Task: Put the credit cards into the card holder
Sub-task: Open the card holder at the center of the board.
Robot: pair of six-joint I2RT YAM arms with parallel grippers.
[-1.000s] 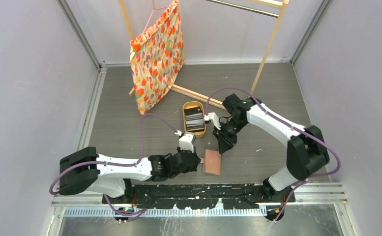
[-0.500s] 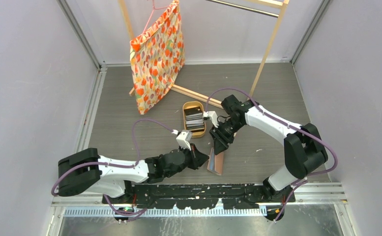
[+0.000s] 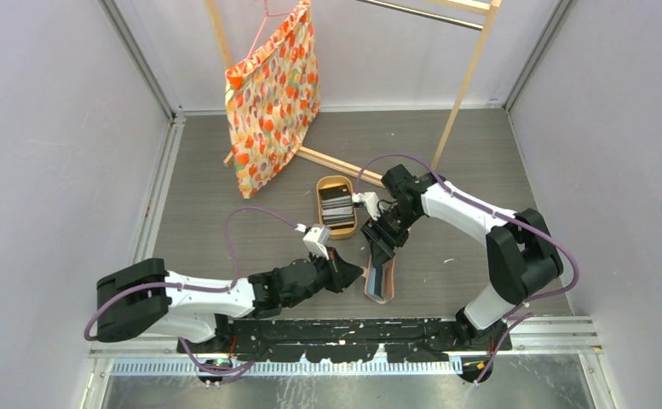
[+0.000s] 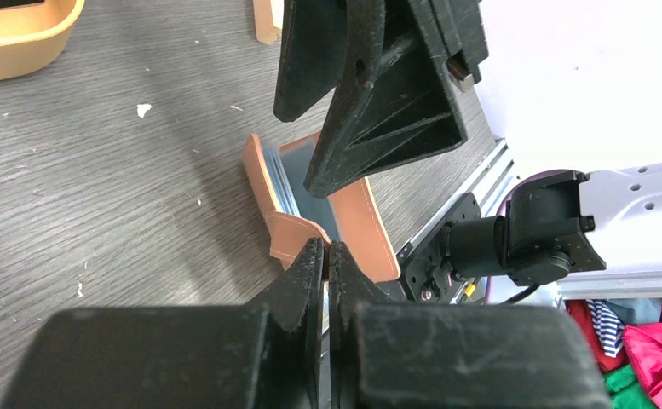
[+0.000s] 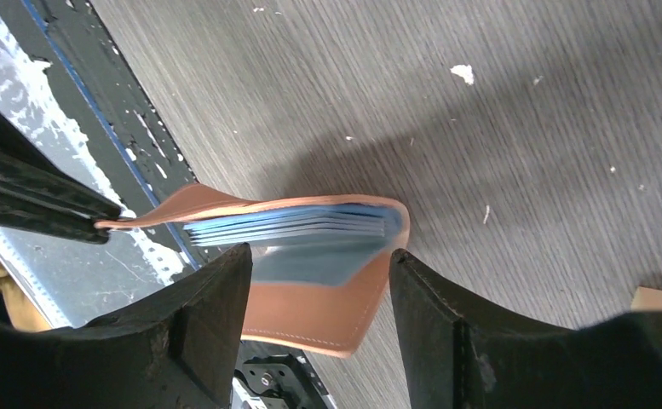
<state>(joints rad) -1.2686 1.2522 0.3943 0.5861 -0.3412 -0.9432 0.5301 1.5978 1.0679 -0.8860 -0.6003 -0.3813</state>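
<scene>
One card holder (image 3: 381, 281), one tray (image 3: 334, 180), one bag (image 3: 274, 94), two arms (image 3: 208, 294) (image 3: 468, 213).

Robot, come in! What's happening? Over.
Left gripper shut on card holder flap. Right gripper open, jaws over it. Credit cards in tray. Nothing blocking.

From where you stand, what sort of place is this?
Probably a robot test booth: bare grey walls box in the table, the left arm and right arm sit bolted to a rail, and a wallet and hung bag look like props.

An orange-flowered bag (image 3: 272, 98) hangs from a wooden rack (image 3: 466, 81) at the far side of the table (image 3: 216, 187). An oval wooden tray (image 3: 319, 204) stands near its middle.
</scene>
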